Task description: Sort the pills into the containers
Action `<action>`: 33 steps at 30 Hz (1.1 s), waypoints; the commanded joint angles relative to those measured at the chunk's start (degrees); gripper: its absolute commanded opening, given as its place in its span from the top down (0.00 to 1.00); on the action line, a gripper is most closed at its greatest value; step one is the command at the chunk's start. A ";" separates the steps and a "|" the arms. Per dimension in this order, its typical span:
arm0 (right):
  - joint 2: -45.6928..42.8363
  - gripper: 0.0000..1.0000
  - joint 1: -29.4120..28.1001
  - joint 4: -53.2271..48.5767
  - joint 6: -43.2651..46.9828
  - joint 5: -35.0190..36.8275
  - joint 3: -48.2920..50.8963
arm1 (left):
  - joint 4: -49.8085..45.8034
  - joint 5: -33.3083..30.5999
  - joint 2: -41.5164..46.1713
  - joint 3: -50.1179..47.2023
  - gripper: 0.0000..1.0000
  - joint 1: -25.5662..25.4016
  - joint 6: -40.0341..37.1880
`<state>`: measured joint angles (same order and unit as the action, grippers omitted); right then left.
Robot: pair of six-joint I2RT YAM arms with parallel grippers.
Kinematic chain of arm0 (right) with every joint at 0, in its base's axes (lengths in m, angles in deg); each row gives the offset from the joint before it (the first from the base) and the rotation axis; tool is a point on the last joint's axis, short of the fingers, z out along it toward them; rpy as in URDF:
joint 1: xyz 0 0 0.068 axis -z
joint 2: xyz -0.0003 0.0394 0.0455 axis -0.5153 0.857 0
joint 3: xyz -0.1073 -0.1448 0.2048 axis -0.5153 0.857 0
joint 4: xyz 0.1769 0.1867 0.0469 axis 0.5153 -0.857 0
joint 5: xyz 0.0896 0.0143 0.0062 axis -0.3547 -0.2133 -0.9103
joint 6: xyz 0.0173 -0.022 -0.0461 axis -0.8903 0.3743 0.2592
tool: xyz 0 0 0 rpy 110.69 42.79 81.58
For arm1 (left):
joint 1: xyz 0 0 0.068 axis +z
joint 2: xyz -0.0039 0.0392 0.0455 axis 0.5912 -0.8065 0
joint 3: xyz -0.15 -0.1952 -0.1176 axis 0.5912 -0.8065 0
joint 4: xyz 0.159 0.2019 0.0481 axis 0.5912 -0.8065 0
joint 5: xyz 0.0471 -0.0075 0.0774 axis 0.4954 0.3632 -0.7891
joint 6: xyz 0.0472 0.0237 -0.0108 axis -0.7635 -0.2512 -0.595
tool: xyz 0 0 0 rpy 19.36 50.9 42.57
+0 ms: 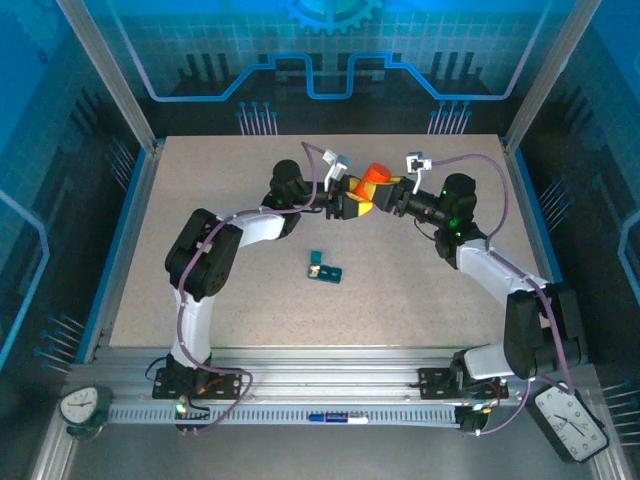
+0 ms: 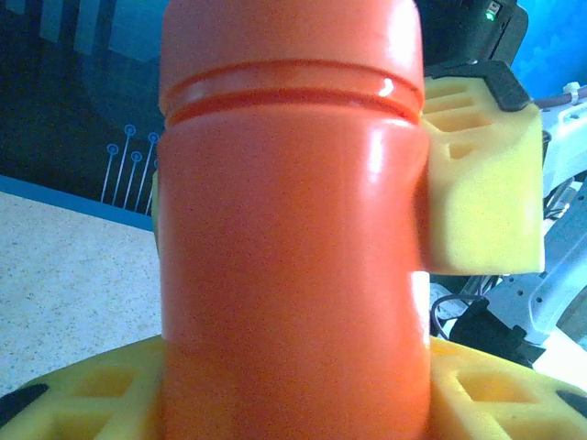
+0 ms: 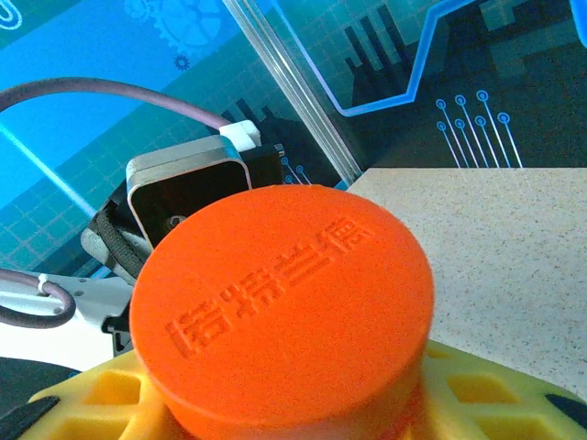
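— So, how do the tools stand?
— The left gripper (image 2: 293, 403) is clamped on the body of the orange cylindrical plastic bottle (image 2: 293, 275). The right gripper (image 3: 293, 408) is closed around its round orange cap (image 3: 284, 312). They hold it between them over the far middle of the speckled beige table (image 1: 200, 200).
— Room to move?
— Bare tabletop on every side, edges well off.
— And the containers?
— The small dark-teal plastic pill box (image 1: 325, 268) lies near the table's centre, well apart from both grippers. Its contents are too small to tell, and the capped bottle hides its own.

Speckled beige desk (image 1: 400, 300) enclosed by blue walls (image 1: 200, 50) printed with circuit lines and a gear (image 1: 330, 10); metal posts (image 1: 108, 75) at the far corners.
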<state>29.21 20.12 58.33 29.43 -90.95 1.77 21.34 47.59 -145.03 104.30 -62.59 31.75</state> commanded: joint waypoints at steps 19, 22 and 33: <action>-9.41 0.16 9.56 -51.47 19.48 -2.78 -18.89 | 2.02 0.76 1.14 -0.31 1.00 2.42 -8.03; -6.24 0.17 9.52 -57.68 22.71 -3.04 -25.54 | -2.43 0.93 2.45 -1.05 1.00 2.38 -12.33; 1.87 0.18 9.07 -75.54 36.56 -1.88 -39.22 | -16.06 1.63 5.20 -1.45 1.00 1.77 -23.93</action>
<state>30.19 29.13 -9.43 60.05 -93.24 -35.30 9.01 47.59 -143.28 102.92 -60.63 13.41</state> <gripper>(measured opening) 0.820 0.522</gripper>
